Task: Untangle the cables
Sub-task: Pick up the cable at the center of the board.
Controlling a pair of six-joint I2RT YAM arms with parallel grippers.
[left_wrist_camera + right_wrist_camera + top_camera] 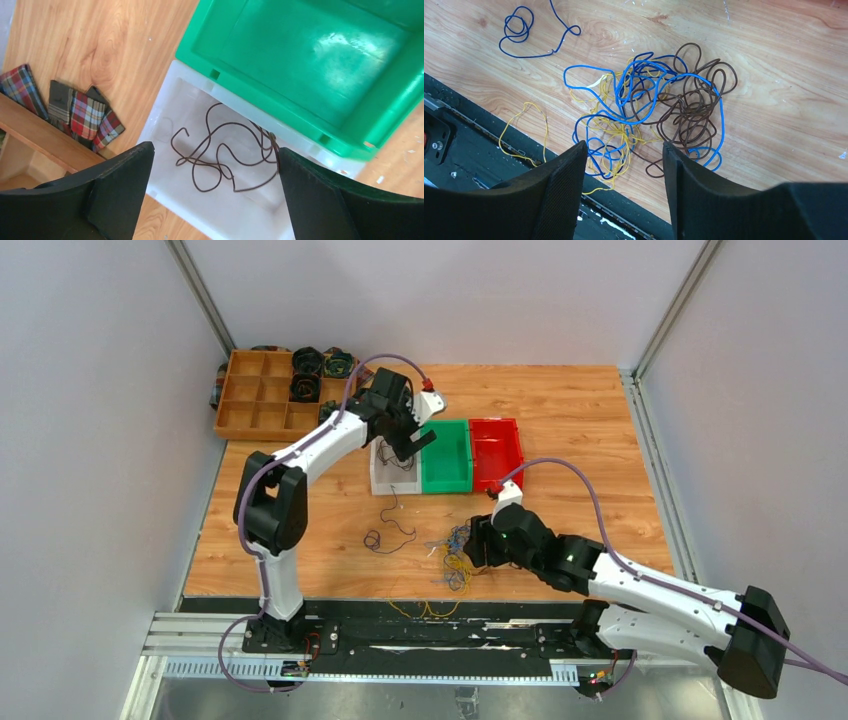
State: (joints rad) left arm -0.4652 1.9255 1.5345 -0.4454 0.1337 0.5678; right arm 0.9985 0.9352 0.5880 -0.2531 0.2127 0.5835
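Three bins (447, 455) stand beyond tangled cables (639, 120), wooden organizer (250, 390) far-left.

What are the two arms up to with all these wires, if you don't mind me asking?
It is an untangling job. The left gripper hangs open over the white bin, where one brown cable lies loose; the green bin beside it is empty. The right gripper, jaws parted, hovers over the tangle of blue, yellow and brown cables at the near edge of the table. One blue cable lies apart from it.
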